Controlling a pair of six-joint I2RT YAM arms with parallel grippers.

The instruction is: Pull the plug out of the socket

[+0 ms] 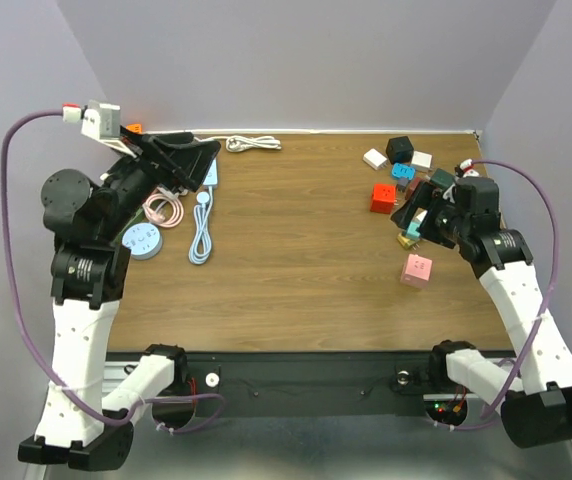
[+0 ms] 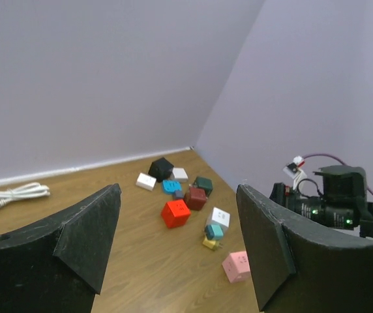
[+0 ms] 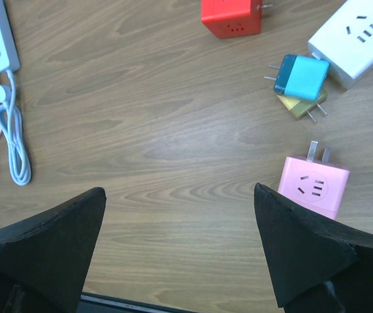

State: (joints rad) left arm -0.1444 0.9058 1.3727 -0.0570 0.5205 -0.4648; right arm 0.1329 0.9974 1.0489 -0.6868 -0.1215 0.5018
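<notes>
While left gripper [image 2: 177,195] and right gripper [image 3: 179,192] are hovering wide apart, empty, round white plug [image 3: 1,92] is lying beside long white power strip [image 3: 4,39]; whole pull seemingly remaining

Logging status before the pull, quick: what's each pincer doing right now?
Left pincer: open, holding nothing.
Right pincer: open, holding nothing.

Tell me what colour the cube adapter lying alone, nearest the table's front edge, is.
The cube adapter is pink; it shows best in the right wrist view.
</notes>
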